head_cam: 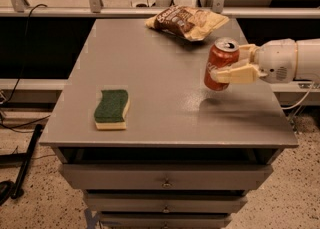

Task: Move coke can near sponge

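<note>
- Camera view looks down on a grey cabinet surface from its front; drawers stacked below.
- Arm: white, comes in from the right edge, lying roughly level over the right side of the surface, wrist pointing left.
- Gripper: at the arm's left end, over the right-hand part of the surface, a little behind the middle.
- Fingers: cream-coloured, clamped on the coke can from the side. The near one crosses the can's lower front. The far one shows only beside the can's upper right and is otherwise hidden behind it.
- Coke can: red with white script, silver top facing up, tilted slightly, top leaning right. Its base appears just clear of the surface, with a soft shadow on the grey top below it.
- Sponge: flat on the surface near the front left, green side up, pale yellow base showing along the front edge. Well apart from the can, which sits to its right and further back.
- Chip bag: brown and tan, lying at the rear edge, behind and a little left of the can, not touching it.
</note>
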{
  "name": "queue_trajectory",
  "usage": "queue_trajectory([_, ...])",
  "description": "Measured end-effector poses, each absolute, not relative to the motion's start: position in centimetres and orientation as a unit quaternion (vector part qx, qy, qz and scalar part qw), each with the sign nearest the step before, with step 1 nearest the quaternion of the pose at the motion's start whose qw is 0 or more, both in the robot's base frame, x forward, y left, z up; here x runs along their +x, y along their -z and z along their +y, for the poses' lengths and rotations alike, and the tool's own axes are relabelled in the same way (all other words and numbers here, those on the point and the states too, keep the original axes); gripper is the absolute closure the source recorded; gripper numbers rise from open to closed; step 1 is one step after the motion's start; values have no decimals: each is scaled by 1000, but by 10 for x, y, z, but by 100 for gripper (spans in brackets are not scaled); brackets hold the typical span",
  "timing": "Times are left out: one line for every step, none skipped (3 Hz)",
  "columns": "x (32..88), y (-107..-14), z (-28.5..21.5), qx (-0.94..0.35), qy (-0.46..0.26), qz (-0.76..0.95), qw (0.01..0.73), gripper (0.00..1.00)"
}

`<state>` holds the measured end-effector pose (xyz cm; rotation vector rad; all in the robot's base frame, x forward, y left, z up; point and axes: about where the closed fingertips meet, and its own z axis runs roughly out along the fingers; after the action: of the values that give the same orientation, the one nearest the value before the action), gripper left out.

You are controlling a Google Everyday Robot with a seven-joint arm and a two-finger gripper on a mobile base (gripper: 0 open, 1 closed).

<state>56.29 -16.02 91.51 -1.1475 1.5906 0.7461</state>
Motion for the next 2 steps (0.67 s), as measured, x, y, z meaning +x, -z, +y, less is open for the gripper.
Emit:
queue_trajectory([553,-923,-112,-504,-344,620,494,100])
queue_trajectory([540,-923,-65,-538,-369,586,481,100])
